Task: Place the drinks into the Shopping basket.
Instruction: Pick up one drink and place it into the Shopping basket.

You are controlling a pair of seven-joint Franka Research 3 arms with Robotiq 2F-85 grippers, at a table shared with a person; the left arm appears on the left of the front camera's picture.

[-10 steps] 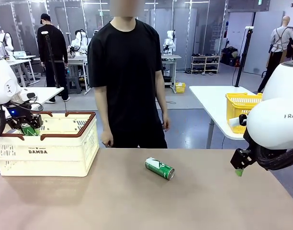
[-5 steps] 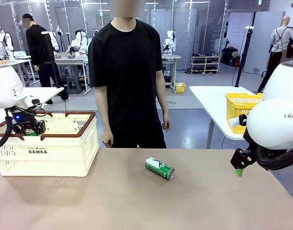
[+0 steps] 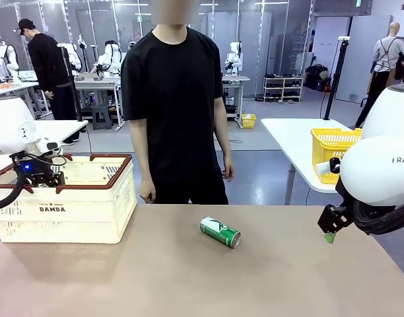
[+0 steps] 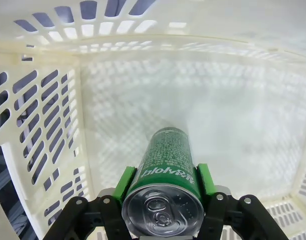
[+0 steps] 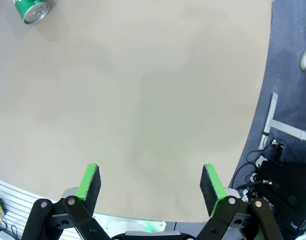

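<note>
— Where's the left gripper (image 4: 165, 182)?
— Down inside the Shopping basket (image 3: 90, 205) at the worktop's (image 3: 189, 277) left end, clamped on a green can (image 4: 165, 160).
— And the right gripper (image 5: 152, 184)?
— Jaws wide apart, nothing between them, above the worktop's right side. A second green can (image 3: 220, 232) lies on its side mid-worktop.

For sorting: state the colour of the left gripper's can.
Green can, white lettering; best in left wrist view.
</note>
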